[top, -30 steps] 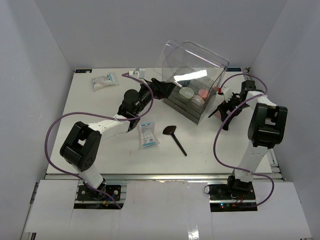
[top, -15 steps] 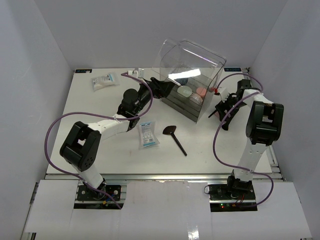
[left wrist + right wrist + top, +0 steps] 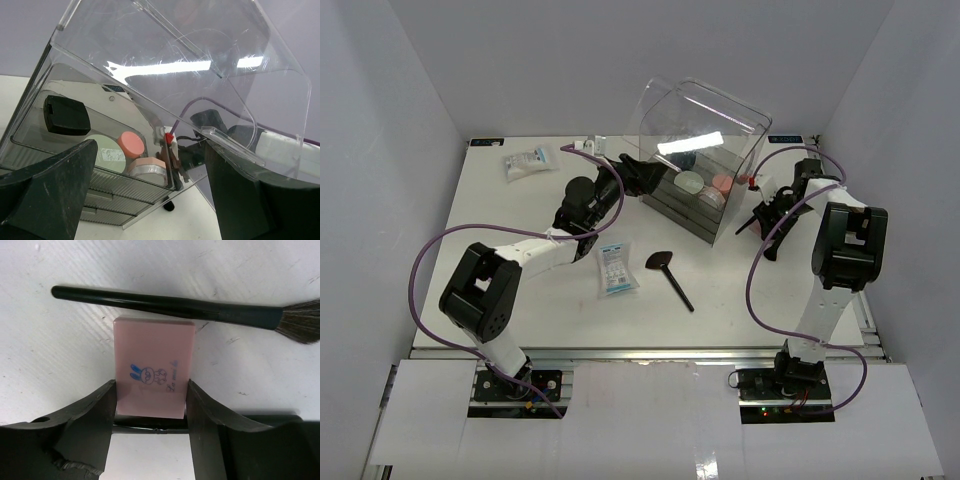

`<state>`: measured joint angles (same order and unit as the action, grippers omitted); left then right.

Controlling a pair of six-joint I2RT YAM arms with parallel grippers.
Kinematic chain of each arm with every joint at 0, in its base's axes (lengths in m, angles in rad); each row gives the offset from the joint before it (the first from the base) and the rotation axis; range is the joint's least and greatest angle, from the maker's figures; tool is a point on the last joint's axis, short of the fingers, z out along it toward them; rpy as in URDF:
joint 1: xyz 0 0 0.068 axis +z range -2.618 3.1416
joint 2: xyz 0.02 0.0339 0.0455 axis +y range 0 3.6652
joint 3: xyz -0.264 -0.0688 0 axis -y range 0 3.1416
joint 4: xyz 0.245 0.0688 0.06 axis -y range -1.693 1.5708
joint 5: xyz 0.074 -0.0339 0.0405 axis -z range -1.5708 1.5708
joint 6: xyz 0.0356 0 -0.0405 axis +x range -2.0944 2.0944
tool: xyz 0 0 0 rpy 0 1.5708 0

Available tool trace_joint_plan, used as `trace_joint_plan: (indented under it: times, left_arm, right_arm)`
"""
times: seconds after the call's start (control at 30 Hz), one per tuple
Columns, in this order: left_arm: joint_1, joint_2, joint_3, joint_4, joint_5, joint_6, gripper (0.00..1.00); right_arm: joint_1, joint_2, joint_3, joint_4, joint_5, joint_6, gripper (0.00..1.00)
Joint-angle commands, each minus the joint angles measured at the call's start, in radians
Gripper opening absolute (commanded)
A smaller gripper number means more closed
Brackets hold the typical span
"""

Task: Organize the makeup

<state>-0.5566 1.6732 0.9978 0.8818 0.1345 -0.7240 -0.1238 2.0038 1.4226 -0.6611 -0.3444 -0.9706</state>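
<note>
Pink palette [image 3: 152, 365] lies near the right edge of the tabletop [image 3: 50, 350], just beside a black brush [image 3: 165, 305]. The jaws of the right gripper [image 3: 151, 390] clamp its sides. It is best to lift straight up, so the brush is not dragged. The left gripper [image 3: 150, 145] is wide open.

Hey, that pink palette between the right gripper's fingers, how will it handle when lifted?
The pink palette looks flat, straight-edged and rigid, so it is probably stiff and will not roll. Its smooth narrow sides may slip in the right gripper.
</note>
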Motion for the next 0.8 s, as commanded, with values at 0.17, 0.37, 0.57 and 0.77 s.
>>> trace_joint_plan:
  times: [0.17, 0.37, 0.57, 0.77]
  left_arm:
    - [0.014, -0.084, 0.064, -0.008, -0.022, -0.013, 0.98]
    - [0.017, -0.079, 0.079, -0.017, -0.019, -0.018, 0.98]
    - [0.018, -0.087, 0.082, -0.024, -0.019, -0.022, 0.98]
    - [0.018, -0.09, 0.091, -0.021, -0.023, -0.03, 0.98]
  right_arm:
    - [-0.029, -0.272, -0.148, 0.002, -0.093, -0.018, 0.19]
    - [-0.033, -0.463, -0.279, 0.003, -0.118, -0.052, 0.16]
    - [-0.032, -0.726, -0.435, -0.03, -0.202, -0.132, 0.14]
    - [0.055, -0.969, -0.54, -0.121, -0.291, -0.225, 0.11]
